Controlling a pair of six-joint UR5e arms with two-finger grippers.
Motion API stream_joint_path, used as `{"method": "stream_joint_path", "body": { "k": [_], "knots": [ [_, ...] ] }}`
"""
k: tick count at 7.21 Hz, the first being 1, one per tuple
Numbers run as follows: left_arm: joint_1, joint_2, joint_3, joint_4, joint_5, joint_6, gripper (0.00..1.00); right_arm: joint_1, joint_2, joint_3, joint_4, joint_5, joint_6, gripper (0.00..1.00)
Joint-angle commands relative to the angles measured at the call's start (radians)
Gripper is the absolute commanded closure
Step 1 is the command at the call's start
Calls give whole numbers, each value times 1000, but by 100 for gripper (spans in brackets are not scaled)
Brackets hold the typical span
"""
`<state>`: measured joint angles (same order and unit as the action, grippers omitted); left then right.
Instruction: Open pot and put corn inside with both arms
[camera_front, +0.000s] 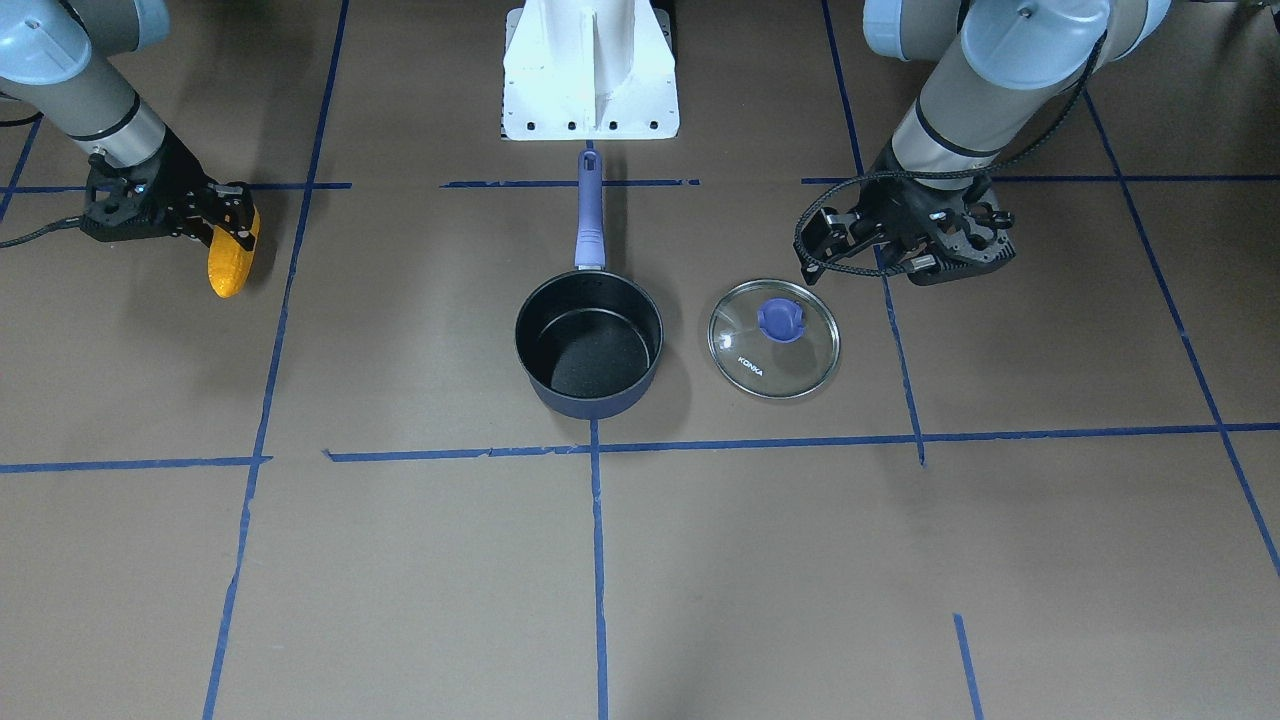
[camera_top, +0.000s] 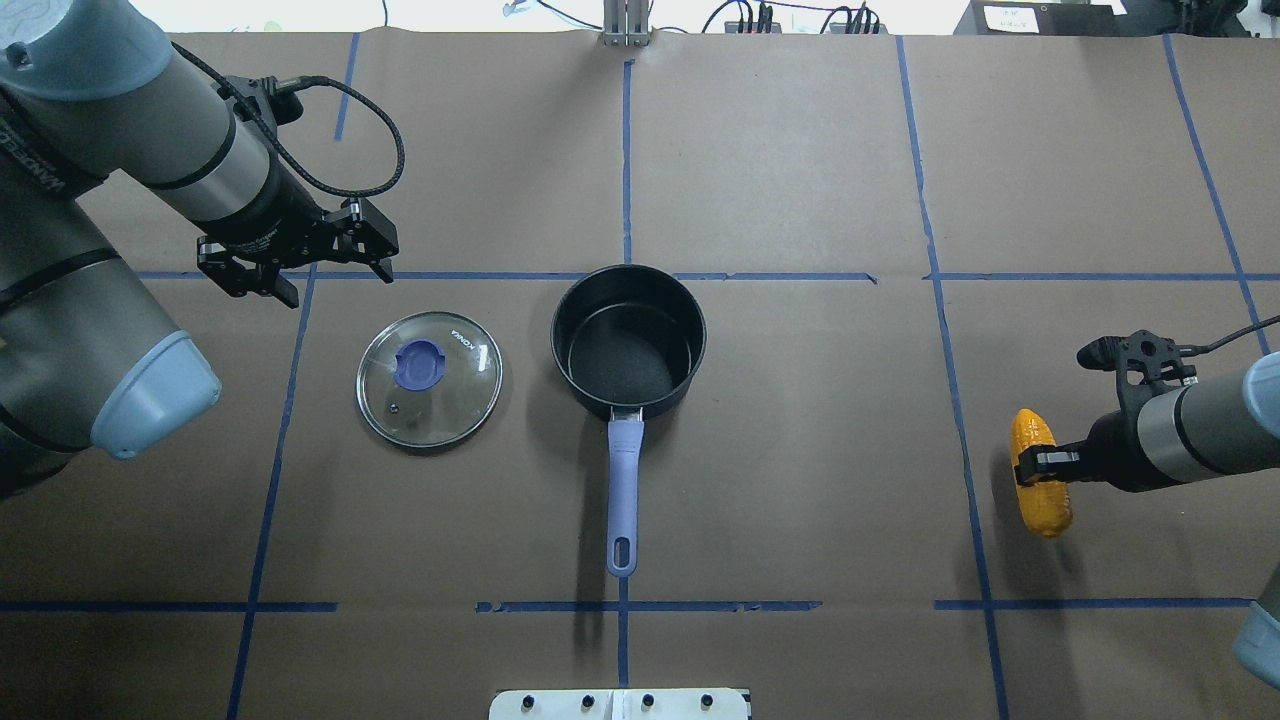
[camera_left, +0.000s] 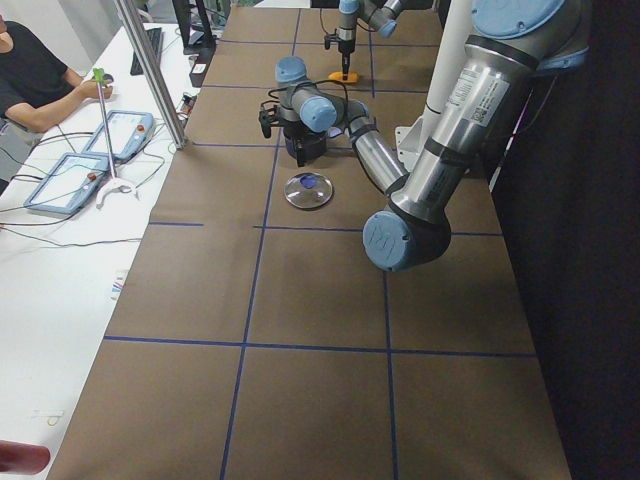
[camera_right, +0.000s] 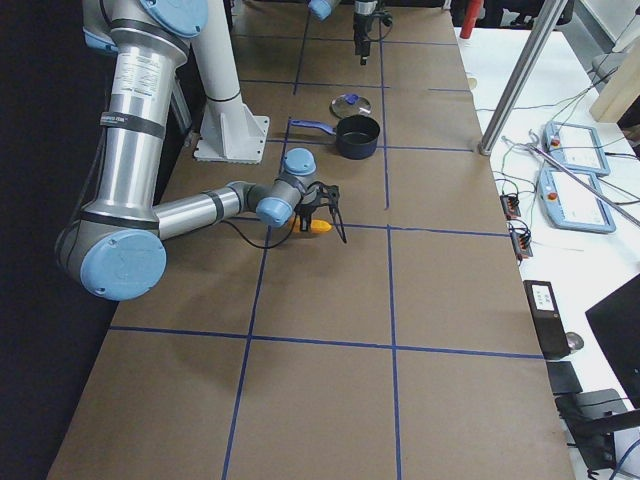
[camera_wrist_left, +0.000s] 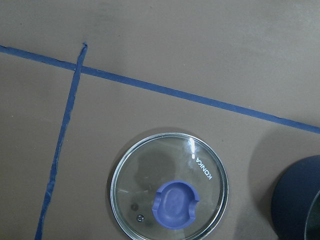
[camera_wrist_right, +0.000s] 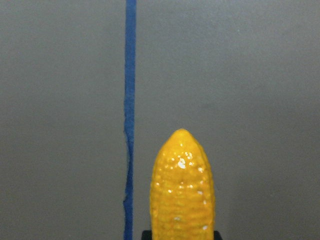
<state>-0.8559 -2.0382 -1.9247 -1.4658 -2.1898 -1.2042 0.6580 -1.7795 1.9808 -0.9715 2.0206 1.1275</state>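
Table (camera_top: 800, 150) had plenty of open brown paper around the pot, with nothing standing on the path between the corn and the pot. Left arm (camera_top: 150, 130) came in at the overhead view's 10 o'clock, right arm (camera_top: 1200, 430) at its 3 o'clock. Pot (camera_top: 628, 340) sat mid-table, lid off, mouth up, handle running to 6 o'clock toward the robot base. Lid (camera_top: 460, 395) lay flat at the pot's 9 o'clock, just beside it and not touching, so my read was that the opening step was done. Corn (camera_top: 1045, 505) was well apart from the pot, out at its 3 to 4 o'clock, with its long axis roughly 12 to 6. Right gripper (camera_top: 1035, 465) was clamped across the cob near its middle; I couldn't tell whether the cob was clear of the table. Left gripper (camera_top: 340, 285) hung at the lid's 11 o'clock, jaws spread, holding nothing. Key relation: the pot lay at about 9 o'clock from the held corn, and the right arm was the nearer one. Judgement: the cob looked about as long as the pot mouth is wide, so it'll likely need tipping to clear the rim.
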Motion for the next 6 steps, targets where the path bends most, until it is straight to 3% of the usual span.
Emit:
{"method": "stream_joint_path", "body": {
  "k": [1, 2, 5, 6],
  "knots": [
    [-23, 27, -4, 1, 1, 2, 0, 46, 82, 13, -42, 10, 0, 100],
    [-46, 33, -4, 10, 2, 44, 0, 54, 182, 32, -167, 24, 2, 100],
    [-165, 157, 12, 22, 1, 447, 0, 32, 566, 26, -580, 18, 15, 100],
    [-207, 182, 27, 13, 7, 510, 0, 13, 659, 12, -654, 14, 40, 100]
  ]
}}
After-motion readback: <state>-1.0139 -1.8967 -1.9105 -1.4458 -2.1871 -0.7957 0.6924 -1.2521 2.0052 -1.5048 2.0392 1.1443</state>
